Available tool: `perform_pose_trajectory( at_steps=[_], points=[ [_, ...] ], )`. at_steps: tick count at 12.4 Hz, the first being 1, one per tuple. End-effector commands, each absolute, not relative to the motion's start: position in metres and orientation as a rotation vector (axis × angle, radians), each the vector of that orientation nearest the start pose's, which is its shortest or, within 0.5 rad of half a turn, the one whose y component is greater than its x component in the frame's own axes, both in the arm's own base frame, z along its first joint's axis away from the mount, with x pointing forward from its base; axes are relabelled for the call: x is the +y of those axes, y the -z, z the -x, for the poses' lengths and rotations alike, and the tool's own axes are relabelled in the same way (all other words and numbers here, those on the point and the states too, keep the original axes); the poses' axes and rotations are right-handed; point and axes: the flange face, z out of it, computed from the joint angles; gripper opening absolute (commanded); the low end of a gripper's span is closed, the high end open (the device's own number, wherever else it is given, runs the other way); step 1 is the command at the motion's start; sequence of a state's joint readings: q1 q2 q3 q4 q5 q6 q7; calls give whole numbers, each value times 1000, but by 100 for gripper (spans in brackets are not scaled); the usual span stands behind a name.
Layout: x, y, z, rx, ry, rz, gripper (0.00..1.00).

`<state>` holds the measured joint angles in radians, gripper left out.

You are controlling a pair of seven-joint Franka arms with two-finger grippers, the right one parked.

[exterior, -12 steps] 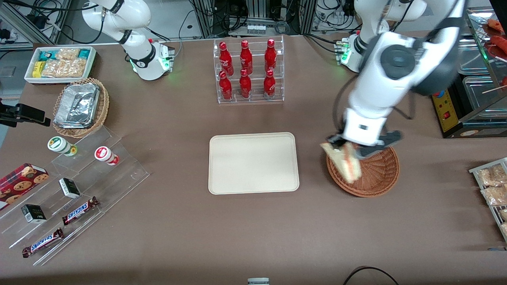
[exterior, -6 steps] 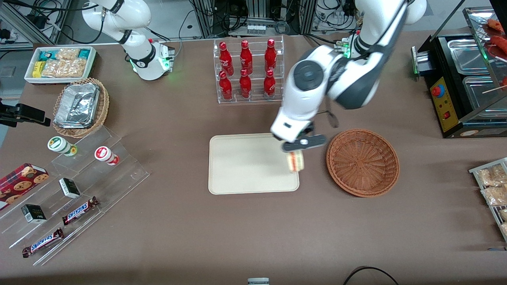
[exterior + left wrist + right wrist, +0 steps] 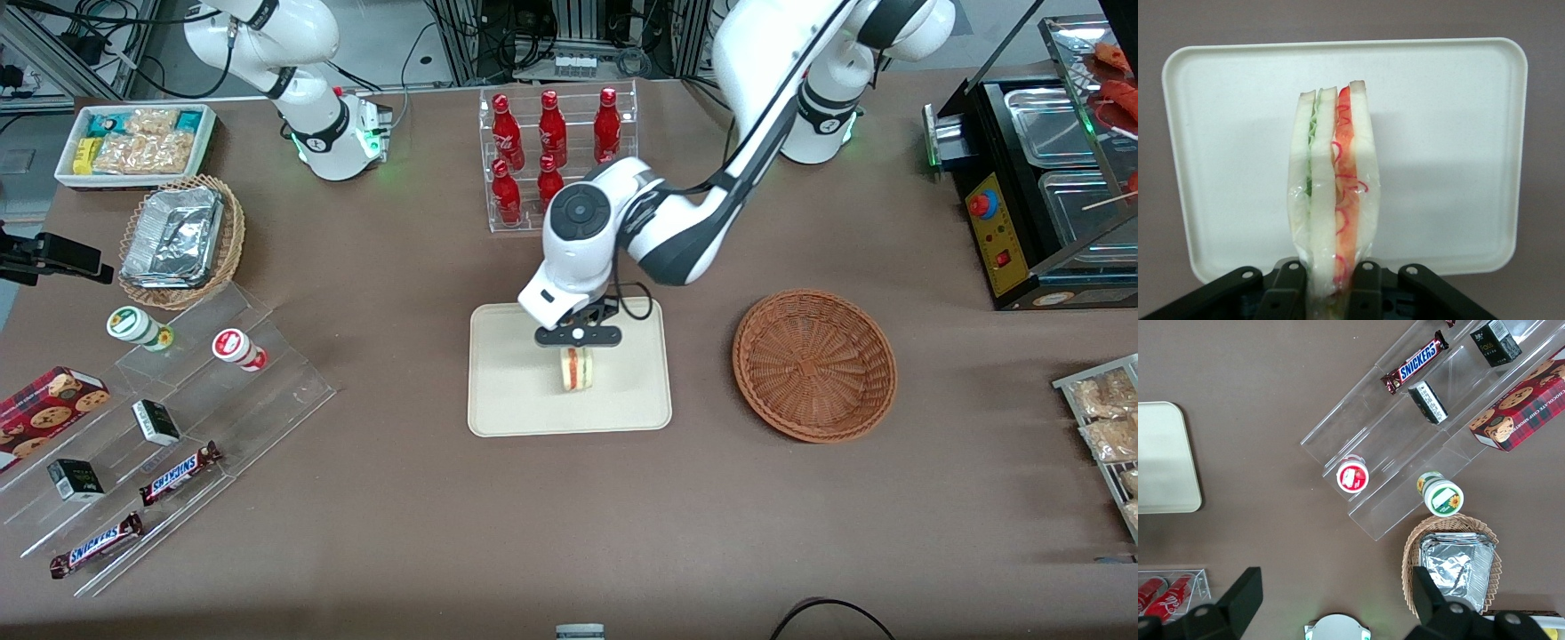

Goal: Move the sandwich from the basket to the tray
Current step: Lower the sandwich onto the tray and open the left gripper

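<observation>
While above the tray [image 3: 507, 400], the pincer [image 3: 578, 342] grips the sandwich [image 3: 577, 369].

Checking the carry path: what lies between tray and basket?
Front view: bare table between tray and basket; the hand holds the sandwich over the tray.

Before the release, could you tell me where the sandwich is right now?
The sandwich hangs clamped in the gripper over the middle of the tray, away from the basket.

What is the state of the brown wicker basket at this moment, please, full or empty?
Empty: the basket shows only bare weave. The sandwich hangs over the tray, clamped in the hand.
</observation>
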<state>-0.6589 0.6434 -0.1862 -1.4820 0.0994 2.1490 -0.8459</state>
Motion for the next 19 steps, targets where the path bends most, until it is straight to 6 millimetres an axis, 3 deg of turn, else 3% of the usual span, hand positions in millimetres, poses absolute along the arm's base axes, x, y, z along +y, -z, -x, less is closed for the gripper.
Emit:
perform_pose_trajectory(
  at_steps=[1,7,10,11,12,13,16,17,19],
  points=[
    [-525,-279,-500,79,28,3171,0],
    [-530,-242,-491,101,-29,3147,0],
    [-530,-233,-490,87,-45,3146,1],
    [-530,-233,-490,82,-48,3147,32],
    [-530,-233,-489,85,-46,3144,99],
    [-530,-238,-490,55,-39,3146,100],
    [-519,-303,-500,-34,33,3154,100],
    [-510,-332,-505,-68,54,3153,100],
    [-483,-404,-516,-319,140,3152,100]
  ],
)
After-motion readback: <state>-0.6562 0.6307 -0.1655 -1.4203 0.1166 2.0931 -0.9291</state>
